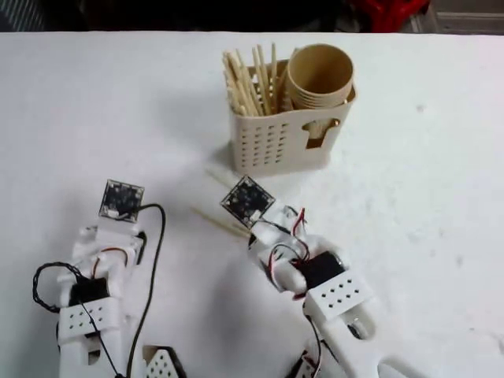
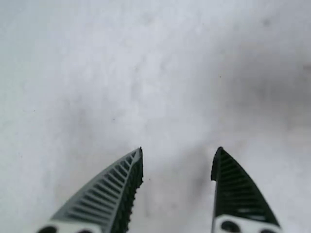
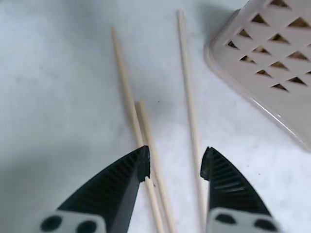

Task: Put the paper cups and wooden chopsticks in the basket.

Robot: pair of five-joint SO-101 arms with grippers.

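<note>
right hand (image 3: 175, 154) — parted, straddling three loose chopsticks (image 3: 189, 97) on table (image 1: 94, 102) beside basket (image 1: 276, 146) | left hand (image 2: 177, 155) — parted over table, holding nothing | paper cups (image 1: 319, 75) and more chopsticks (image 1: 248, 83) stand in basket

On white table (image 1: 79, 102): perforated basket (image 1: 276, 146) standing upright; three loose wooden chopsticks (image 3: 189, 97) lying flat just beside it.

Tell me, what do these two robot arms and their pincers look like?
Both are white plastic with black motors and hole-dotted brackets, each carrying a small square black circuit board. A black cable loops along the left arm; thin red and white wires cross the right arm. The left gripper and right gripper have pointed, ribbed dark fingers on white bases.
</note>
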